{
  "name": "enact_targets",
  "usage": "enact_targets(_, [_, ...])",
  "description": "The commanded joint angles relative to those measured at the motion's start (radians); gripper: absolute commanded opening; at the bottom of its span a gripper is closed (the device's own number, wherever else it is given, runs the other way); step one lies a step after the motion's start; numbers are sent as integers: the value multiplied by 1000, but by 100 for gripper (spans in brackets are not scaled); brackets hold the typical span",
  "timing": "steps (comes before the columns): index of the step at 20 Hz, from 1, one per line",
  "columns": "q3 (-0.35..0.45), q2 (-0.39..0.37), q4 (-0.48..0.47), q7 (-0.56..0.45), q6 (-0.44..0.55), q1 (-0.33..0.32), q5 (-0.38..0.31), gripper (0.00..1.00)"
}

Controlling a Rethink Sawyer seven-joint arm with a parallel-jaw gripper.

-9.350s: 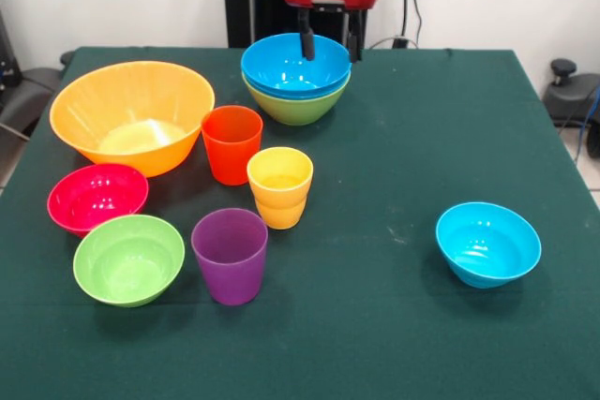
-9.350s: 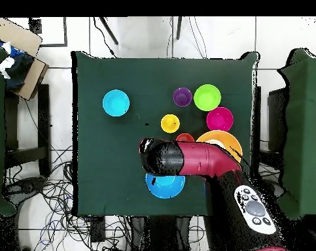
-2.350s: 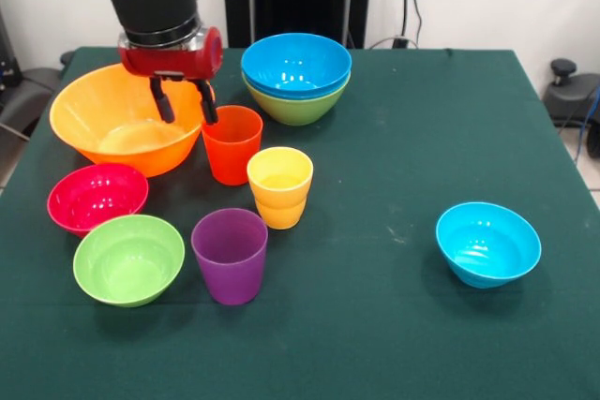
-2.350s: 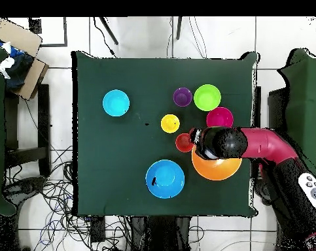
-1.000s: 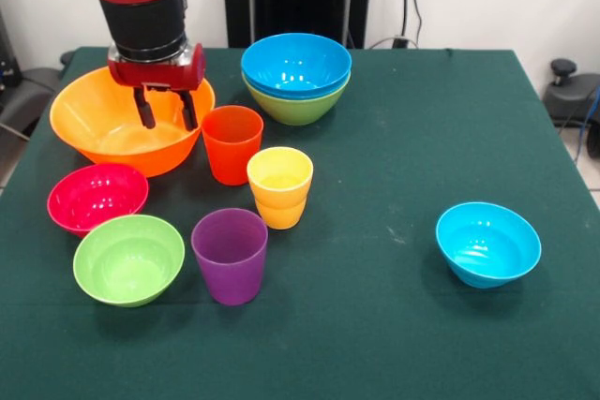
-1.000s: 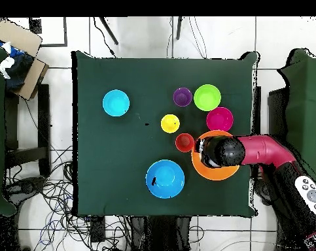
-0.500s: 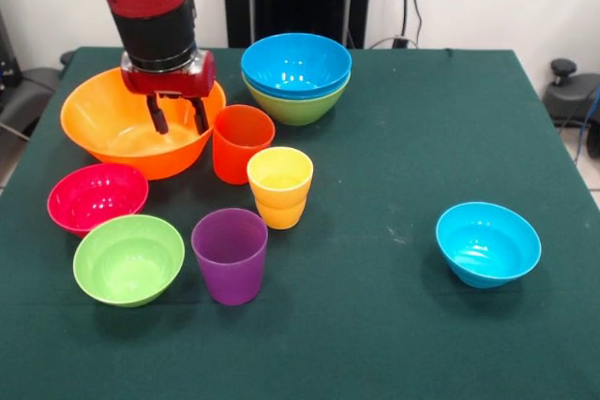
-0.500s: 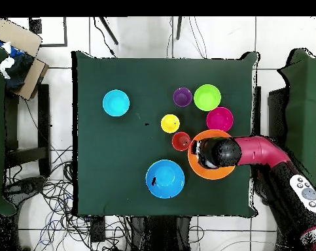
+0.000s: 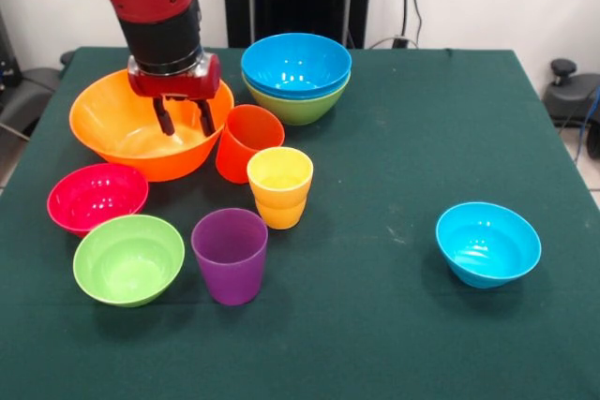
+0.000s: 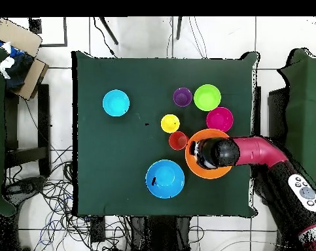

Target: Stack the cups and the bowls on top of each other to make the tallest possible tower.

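My gripper [image 9: 184, 125] hangs open inside the huge orange-yellow bowl [image 9: 108, 128], its fingers low near the bowl's right inner wall. The bowl's right rim presses on the orange-red cup [image 9: 247, 141], which leans over. The yellow cup [image 9: 279, 186] and the purple cup [image 9: 230, 255] stand upright in front of it. A tower of blue bowls [image 9: 295, 63] nested in a green bowl [image 9: 296, 110] stands behind. In the overhead view the arm's head [image 10: 211, 152] covers the middle of the orange-yellow bowl [image 10: 194, 167].
A pink-red bowl [image 9: 97, 197] and a small green bowl [image 9: 128, 259] sit at the front left, close to the big bowl. A light-blue bowl [image 9: 487, 243] stands alone at the right. The table [image 9: 403, 138] is covered in dark green cloth.
The gripper came from over the blue stack down into the orange-yellow bowl. In the last second gripper and bowl slid right together, and the orange-red cup was pushed and tipped.
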Motion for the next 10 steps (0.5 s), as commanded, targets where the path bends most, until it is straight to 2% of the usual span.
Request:
enact_targets(1, [24, -71, -9, -197, 112, 55, 26, 100])
enact_targets(10, [29, -92, -9, -224, 126, 50, 47, 100])
